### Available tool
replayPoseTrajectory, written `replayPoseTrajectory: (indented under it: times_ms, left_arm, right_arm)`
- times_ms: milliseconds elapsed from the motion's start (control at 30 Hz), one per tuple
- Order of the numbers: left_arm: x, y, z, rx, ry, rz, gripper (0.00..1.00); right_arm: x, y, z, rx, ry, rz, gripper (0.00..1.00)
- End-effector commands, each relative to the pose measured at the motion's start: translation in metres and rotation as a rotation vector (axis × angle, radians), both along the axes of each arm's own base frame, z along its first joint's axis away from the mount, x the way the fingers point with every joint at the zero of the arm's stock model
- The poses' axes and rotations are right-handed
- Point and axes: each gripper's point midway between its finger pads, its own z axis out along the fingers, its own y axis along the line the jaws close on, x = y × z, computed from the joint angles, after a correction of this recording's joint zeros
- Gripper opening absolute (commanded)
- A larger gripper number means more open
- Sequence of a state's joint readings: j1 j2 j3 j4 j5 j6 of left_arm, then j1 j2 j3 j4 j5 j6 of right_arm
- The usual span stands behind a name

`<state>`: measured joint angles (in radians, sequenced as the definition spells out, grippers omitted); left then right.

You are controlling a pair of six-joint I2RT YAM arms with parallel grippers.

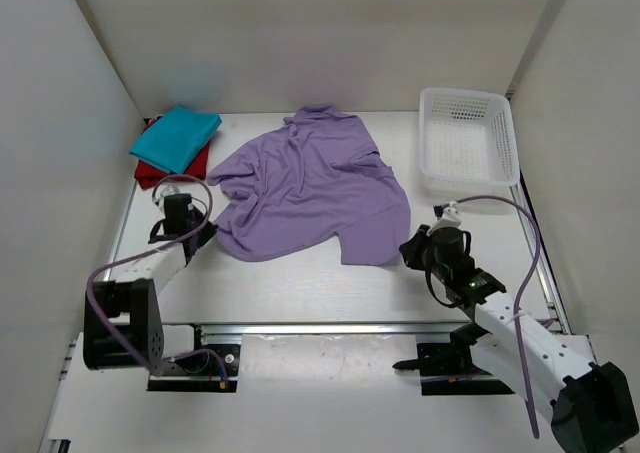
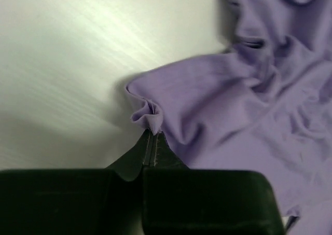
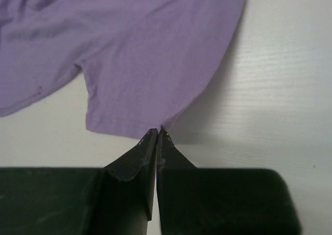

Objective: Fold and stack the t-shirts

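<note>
— White walls (image 1: 300,33) box in the scene from above, right?

— Yes, on three sides, around a white surface (image 1: 300,283). The lavender shirt (image 1: 310,188) lies crumpled and spread out in the middle of it. At the far left corner the teal shirt (image 1: 178,138) sits folded on top of the red shirt (image 1: 150,173). A white mesh basket (image 1: 468,93) stands at the far right.

— And the arms?

— The left arm (image 1: 150,263) reaches to the lavender shirt's near left edge. The right arm (image 1: 500,318) reaches to its near right corner.

— What does the left wrist view give?

— Bare pale surface (image 2: 67,64) with a soft sheen fills the left half and rumpled lavender cloth fills the right. The left jaws are pressed together on a small puckered fold at the shirt's edge.

— Then the right wrist view?

— White surface (image 3: 280,79) with a faint grain lies to the right and below, with the shirt's flat hem above. The right jaws are closed tight, their tips touching the hem's corner. Whether any cloth is caught between them I cannot tell.
</note>
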<state>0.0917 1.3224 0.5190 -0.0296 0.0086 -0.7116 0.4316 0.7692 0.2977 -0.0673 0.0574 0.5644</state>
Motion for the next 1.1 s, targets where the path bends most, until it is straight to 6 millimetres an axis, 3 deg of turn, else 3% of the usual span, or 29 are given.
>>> replayPoseTrajectory:
  times_ms: [0,67,133,200,233,300,333,400,433,467,500,533,567,600,633,667,700,733,800,833,867,900,1000,1033,1067]
  left_arm:
    - [0.022,-0.010,0.067,0.185,-0.153,-0.058,0.00]
    - [0.026,-0.042,0.100,0.231,-0.218,-0.170,0.00]
    - [0.019,-0.068,0.117,0.227,-0.217,-0.292,0.00]
    - [0.011,-0.093,0.140,0.247,-0.246,-0.399,0.00]
    - [0.006,-0.099,0.157,0.241,-0.269,-0.434,0.00]
    - [-0.004,-0.111,0.192,0.250,-0.321,-0.497,0.00]
    - [-0.013,-0.106,0.198,0.248,-0.315,-0.504,0.00]
    - [-0.017,-0.098,0.251,0.243,-0.411,-0.505,0.00]
    - [-0.021,-0.084,0.263,0.241,-0.420,-0.478,0.00]
    - [-0.026,-0.078,0.288,0.242,-0.457,-0.470,0.00]
    - [-0.026,-0.066,0.317,0.251,-0.502,-0.443,0.00]
    - [-0.027,-0.051,0.322,0.263,-0.477,-0.407,0.00]
    - [-0.026,-0.043,0.345,0.281,-0.500,-0.380,0.00]
    - [-0.025,-0.046,0.364,0.275,-0.531,-0.371,0.00]
    - [-0.027,-0.047,0.382,0.283,-0.568,-0.360,0.00]
    - [-0.023,-0.048,0.385,0.270,-0.570,-0.363,0.00]
    - [-0.023,-0.051,0.394,0.239,-0.597,-0.361,0.00]
    - [-0.020,-0.052,0.402,0.204,-0.627,-0.368,0.00]
    - [-0.014,-0.054,0.409,0.172,-0.640,-0.380,0.00]
    - [-0.014,-0.053,0.420,0.172,-0.658,-0.369,0.00]
    - [-0.014,-0.051,0.428,0.180,-0.671,-0.351,0.00]
    - [-0.009,-0.041,0.428,0.184,-0.662,-0.324,0.00]
    - [-0.003,-0.031,0.439,0.185,-0.684,-0.284,0.01]
    - [0.001,-0.029,0.438,0.183,-0.684,-0.278,0.01]
    - [0.006,-0.029,0.429,0.178,-0.663,-0.277,0.01]
  right_arm:
    - [0.021,-0.006,0.052,-0.043,-0.126,-0.059,0.00]
    - [0.024,-0.012,0.069,-0.063,-0.157,-0.107,0.00]
    - [0.030,-0.010,0.099,-0.082,-0.190,-0.117,0.00]
    - [0.031,-0.016,0.106,-0.141,-0.151,-0.137,0.00]
    - [0.032,-0.006,0.128,-0.142,-0.184,-0.113,0.00]
    - [0.026,-0.009,0.150,-0.224,-0.203,-0.145,0.00]
    - [0.019,0.000,0.174,-0.226,-0.237,-0.110,0.00]
    - [0.016,-0.004,0.204,-0.268,-0.258,-0.144,0.00]
    - [0.013,-0.007,0.233,-0.255,-0.285,-0.149,0.00]
    - [0.014,-0.009,0.263,-0.233,-0.323,-0.162,0.00]
    - [0.013,-0.008,0.268,-0.251,-0.309,-0.153,0.00]
    - [0.010,-0.014,0.297,-0.229,-0.346,-0.164,0.00]
    - [0.010,-0.014,0.321,-0.223,-0.383,-0.165,0.00]
    - [0.010,-0.011,0.348,-0.213,-0.425,-0.159,0.00]
    - [0.013,-0.009,0.359,-0.215,-0.442,-0.163,0.00]
    - [0.007,-0.005,0.391,-0.175,-0.506,-0.138,0.00]
    - [0.012,0.006,0.397,-0.188,-0.513,-0.117,0.00]
    - [0.018,0.016,0.418,-0.183,-0.550,-0.102,0.00]
    - [0.021,0.016,0.463,-0.163,-0.608,-0.089,0.00]
    - [0.034,0.035,0.458,-0.183,-0.587,-0.032,0.00]
    - [0.041,0.036,0.475,-0.168,-0.618,-0.023,0.00]
    - [0.036,0.033,0.499,-0.134,-0.677,-0.012,0.00]
    - [0.064,0.046,0.512,-0.143,-0.733,-0.009,0.00]
    - [0.081,0.022,0.510,-0.133,-0.719,-0.063,0.00]
    - [0.092,0.039,0.500,-0.087,-0.702,0.046,0.00]
